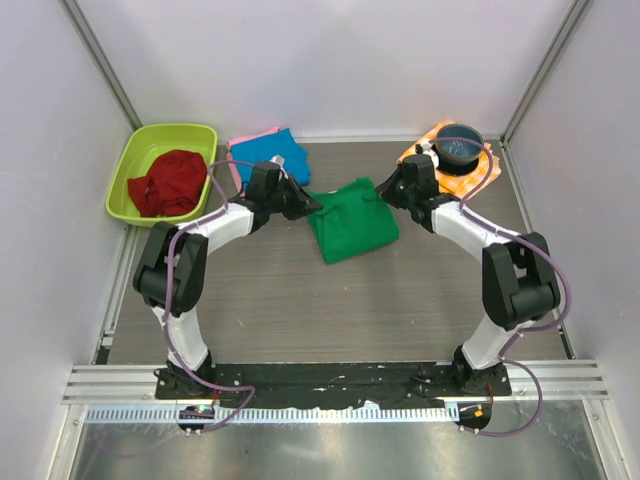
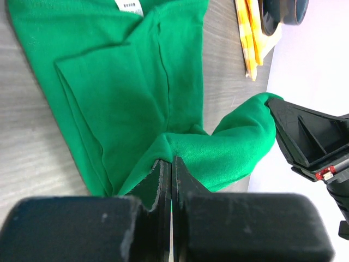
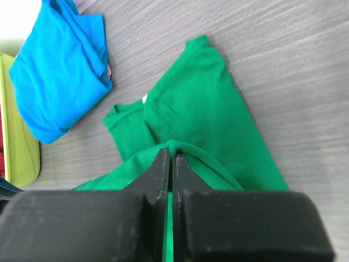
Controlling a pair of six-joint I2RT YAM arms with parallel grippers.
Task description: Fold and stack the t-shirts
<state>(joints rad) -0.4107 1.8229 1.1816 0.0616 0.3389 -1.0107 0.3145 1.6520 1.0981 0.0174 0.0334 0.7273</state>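
The left gripper (image 2: 172, 164) is seen with its two black fingers (image 2: 158, 183) pressed together, no gap being left between them. A raised fold of the large bright green soft-cloth t-shirt (image 2: 125, 82) is pinched at their tips. The right gripper (image 3: 170, 158) is likewise closed, and its fingers (image 3: 182, 177) are clamped on another lifted edge of the same shirt. A sagging ridge of green cloth is stretched from the left fingers across to the right ones. The rest of the shirt is spread flat on the grey wood-grain table (image 1: 300, 300) ahead of and beneath both pairs of fingertips. A small white neck label (image 2: 130, 5) is visible at the end of the shirt farthest from the left fingers.

Ahead of the right fingers and off to their left, the folded blue cloth t-shirt (image 3: 60, 76) is laid on the table, near the green collar but apart from it. Only an edge of the pink cloth t-shirt (image 1: 250, 137) is shown beneath the blue one. Beyond the blue shirt, a lime-green plastic tub (image 1: 140, 150) is placed, with a crumpled dark red cloth (image 1: 168, 182) inside it. Ahead of the left fingers and to their right, an orange-and-white checked cloth (image 2: 248, 38) is spread, and a dark round bowl (image 1: 458, 147) is set upon it.
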